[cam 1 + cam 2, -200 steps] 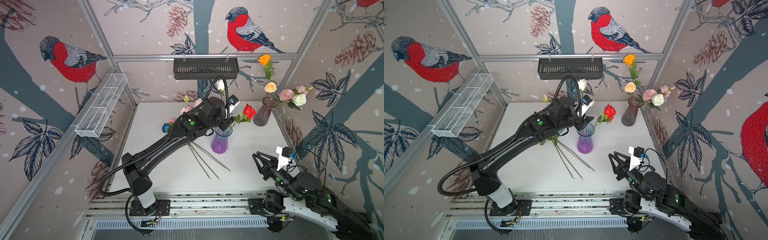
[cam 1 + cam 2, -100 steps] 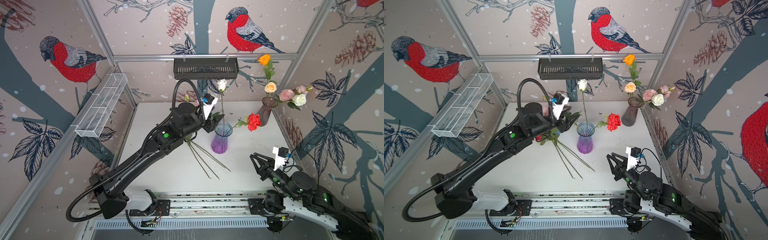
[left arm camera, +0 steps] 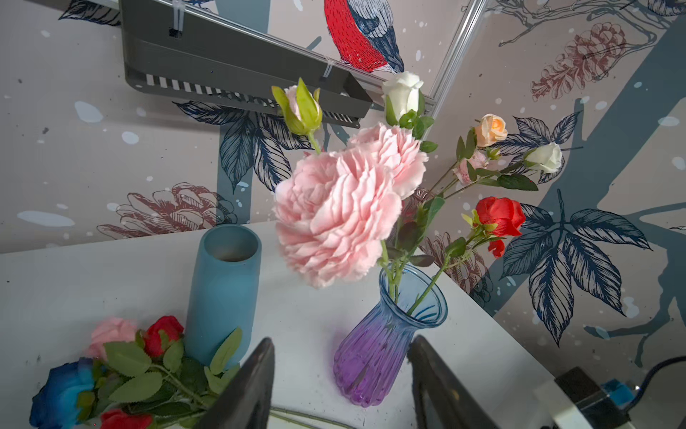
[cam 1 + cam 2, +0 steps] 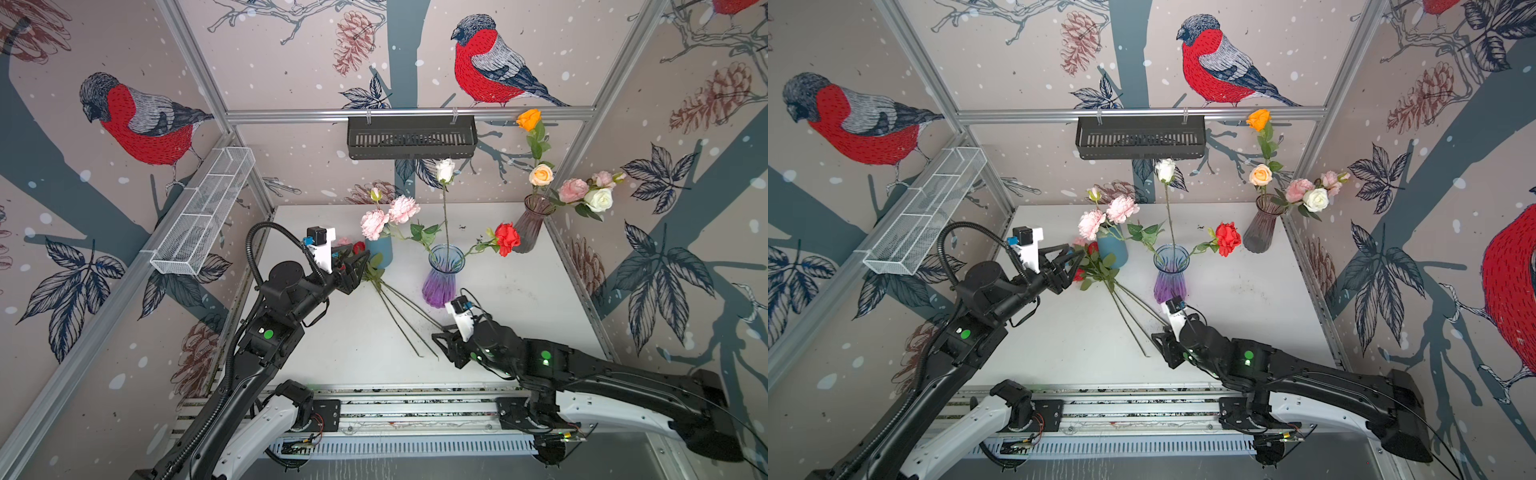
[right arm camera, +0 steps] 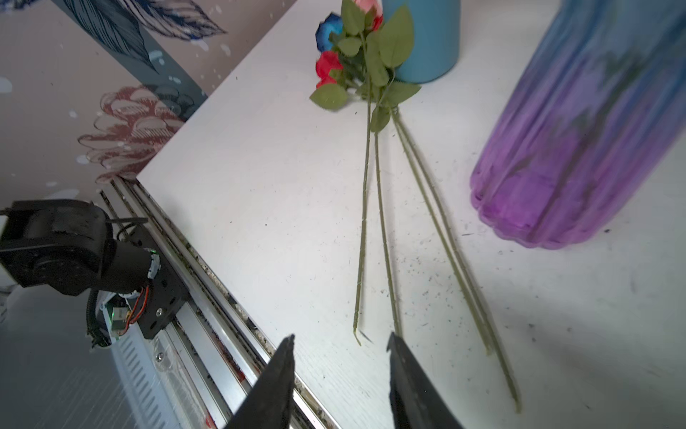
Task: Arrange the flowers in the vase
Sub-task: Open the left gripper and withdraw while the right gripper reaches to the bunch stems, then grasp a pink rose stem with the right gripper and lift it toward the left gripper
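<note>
The purple-and-blue glass vase [image 4: 442,276] [image 4: 1170,276] [image 3: 378,356] [image 5: 579,148] stands mid-table and holds a white rose [image 4: 445,170], a red rose [image 4: 507,239] and a pink carnation spray [image 4: 388,216] [image 3: 334,215]. Several more flowers [image 4: 397,305] [image 4: 1125,307] [image 5: 371,185] lie flat on the table, their blue, red and pink heads [image 3: 111,360] beside a teal vase. My left gripper [image 4: 353,266] [image 4: 1069,266] [image 3: 341,338] hovers open and empty over those heads. My right gripper [image 4: 440,340] [image 4: 1160,345] [image 5: 340,335] is open and empty, low at the stem ends.
An empty teal cylinder vase [image 4: 380,251] [image 3: 222,293] stands left of the glass one. A dark glass vase [image 4: 532,224] with orange, peach, pink and white roses fills the back right corner. A black basket [image 4: 411,137] hangs on the back rail. The table's front edge [image 5: 208,237] lies beside the right gripper.
My left gripper has drawn back left and down from the glass vase. The red rose has tipped further right. My right gripper has moved left to the lying stems' ends and opened wider.
</note>
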